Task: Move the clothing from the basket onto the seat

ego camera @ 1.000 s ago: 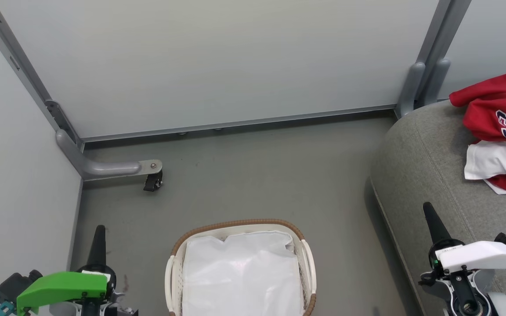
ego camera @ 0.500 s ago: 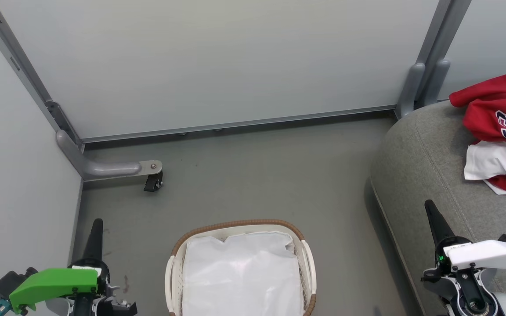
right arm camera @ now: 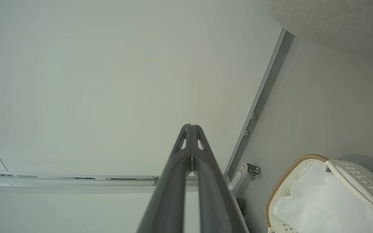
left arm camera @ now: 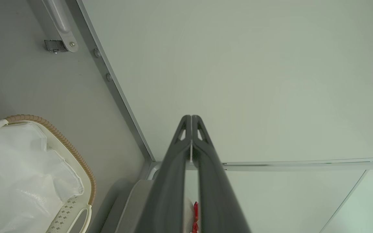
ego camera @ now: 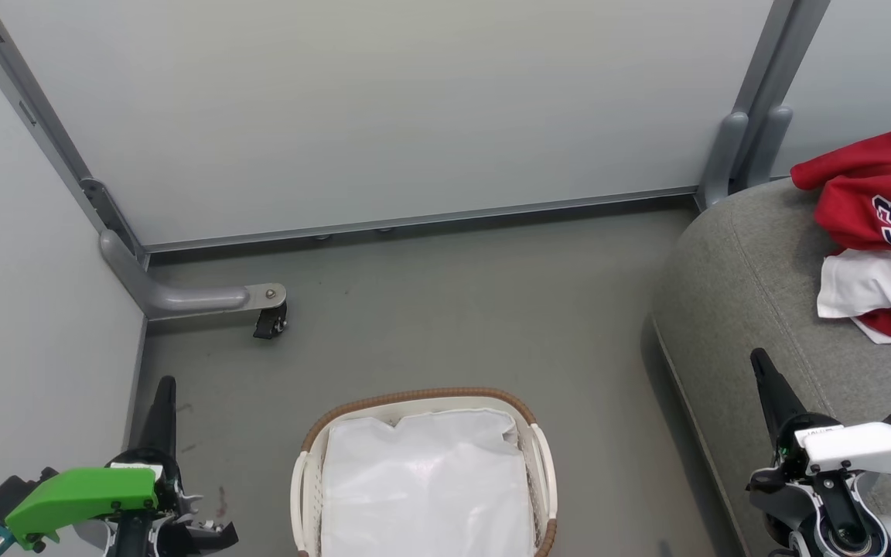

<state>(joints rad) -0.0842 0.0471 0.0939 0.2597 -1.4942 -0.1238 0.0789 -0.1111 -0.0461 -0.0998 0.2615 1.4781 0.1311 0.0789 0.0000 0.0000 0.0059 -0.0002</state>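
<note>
The red clothing with white trim and a dark number lies bunched on the grey seat at the right edge of the head view. The white basket with its brown rim stands on the floor at bottom centre, holding its white liner and no red fabric. My left gripper is shut at the lower left, beside the basket, holding nothing. My right gripper is shut over the seat's front part, below the clothing and apart from it. The basket also appears in the left wrist view, and the basket in the right wrist view.
Pale partition panels close off the back and left. A grey foot with a black caster juts onto the floor at the left. Grey floor lies between the basket, the panels and the seat.
Both arms have shifted slightly up in the head view, the left gripper drifting left and the right drifting right. Clothing and basket have stayed put.
</note>
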